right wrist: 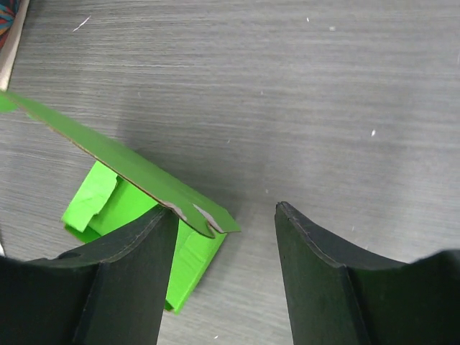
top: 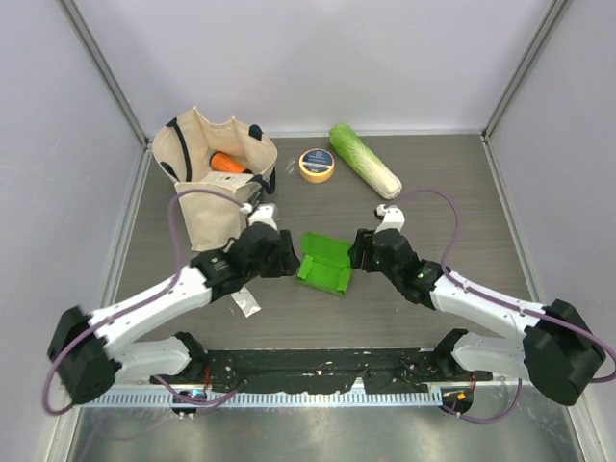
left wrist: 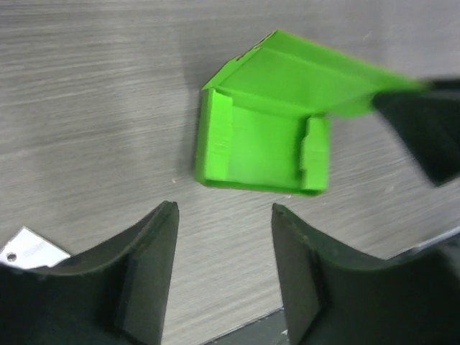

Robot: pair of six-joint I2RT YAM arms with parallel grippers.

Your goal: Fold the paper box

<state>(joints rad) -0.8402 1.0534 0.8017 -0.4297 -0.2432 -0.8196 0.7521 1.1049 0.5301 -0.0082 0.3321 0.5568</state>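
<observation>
The bright green paper box point(top: 324, 262) lies on the dark table between my two grippers, partly folded, with side walls up and one flap raised. In the left wrist view the paper box point(left wrist: 266, 136) sits just beyond my open left gripper point(left wrist: 224, 215), not touching it. My left gripper point(top: 289, 258) is at the box's left side. In the right wrist view the raised flap point(right wrist: 129, 169) slants over my left finger, and the box body point(right wrist: 108, 205) lies below it. My right gripper point(right wrist: 226, 219) is open and holds nothing. It sits at the box's right side point(top: 358, 250).
A cream tote bag point(top: 214, 173) with an orange item stands at the back left. A roll of yellow tape point(top: 317, 165) and a pale-green cabbage point(top: 364, 160) lie at the back. A small white tag point(top: 246, 303) lies near the left arm.
</observation>
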